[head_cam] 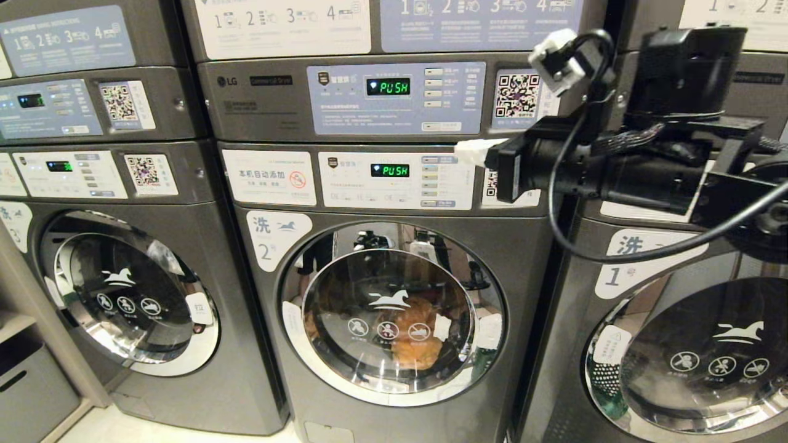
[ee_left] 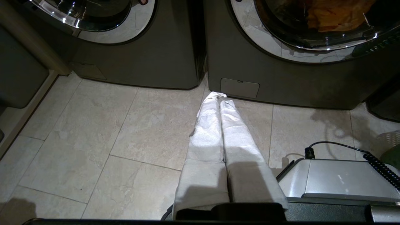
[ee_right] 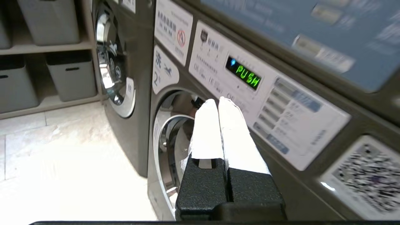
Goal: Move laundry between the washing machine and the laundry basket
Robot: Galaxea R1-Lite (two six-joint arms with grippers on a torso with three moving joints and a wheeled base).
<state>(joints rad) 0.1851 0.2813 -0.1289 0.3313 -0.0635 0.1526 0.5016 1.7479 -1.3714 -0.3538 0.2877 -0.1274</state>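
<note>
The washing machine [head_cam: 394, 295] is a dark grey front-loader in the middle of the row, with alike machines close to it on the left and right. Its round chrome-rimmed glass door is closed, with orange laundry [head_cam: 415, 335] lying behind the glass. A white label with a horse and the number 2 sits at the upper left of the door, and the panel display above reads PUSH in green. Of the laundry basket [ee_left: 389, 147], only a perforated edge shows on the floor to the right.

Three washers [head_cam: 394, 307], four storage bins [ee_right: 72, 78]
</note>
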